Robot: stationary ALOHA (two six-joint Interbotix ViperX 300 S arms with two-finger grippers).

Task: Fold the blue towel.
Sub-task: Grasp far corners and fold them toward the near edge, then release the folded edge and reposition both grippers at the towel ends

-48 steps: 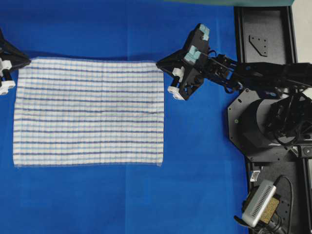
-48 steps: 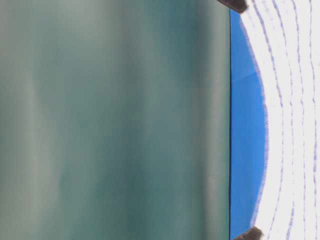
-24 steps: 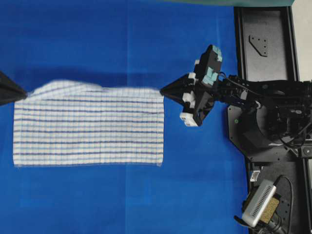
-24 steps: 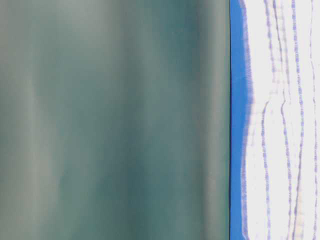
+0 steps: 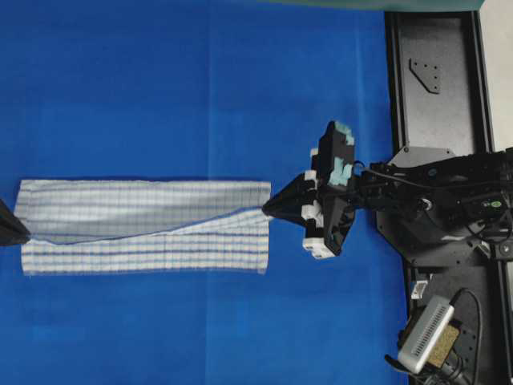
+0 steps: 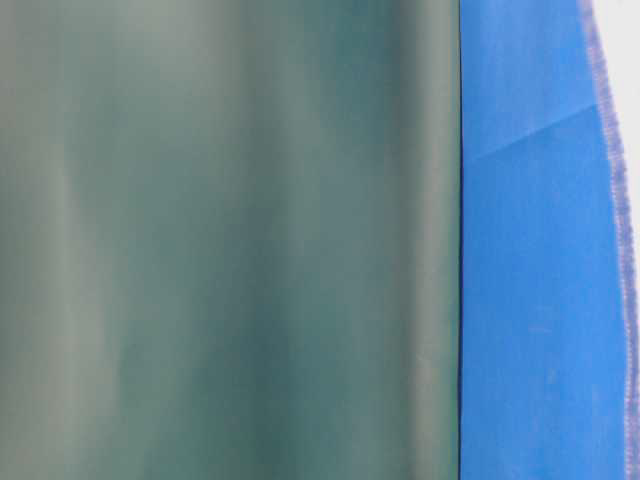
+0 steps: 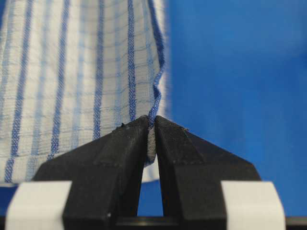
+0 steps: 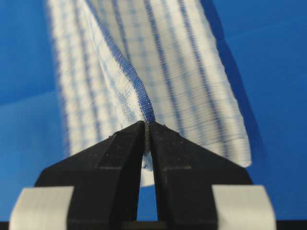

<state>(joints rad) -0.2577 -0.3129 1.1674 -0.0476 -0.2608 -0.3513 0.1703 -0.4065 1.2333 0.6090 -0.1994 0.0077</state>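
**Fold in progress: far edge being carried toward near edge**

The white blue-striped towel is being held across the blue tabletop, long axis running left-right. One far corner is being pinched in the fully closed left claw, the other in the fully closed right claw. The lifted edge is being held partway over the lower layer; the near edge lies just beyond, equally reachable by both arms.

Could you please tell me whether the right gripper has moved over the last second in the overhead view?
Yes. The right gripper, shut on the white blue-striped terry towel, has moved down the picture toward the towel's fixed lower edge.
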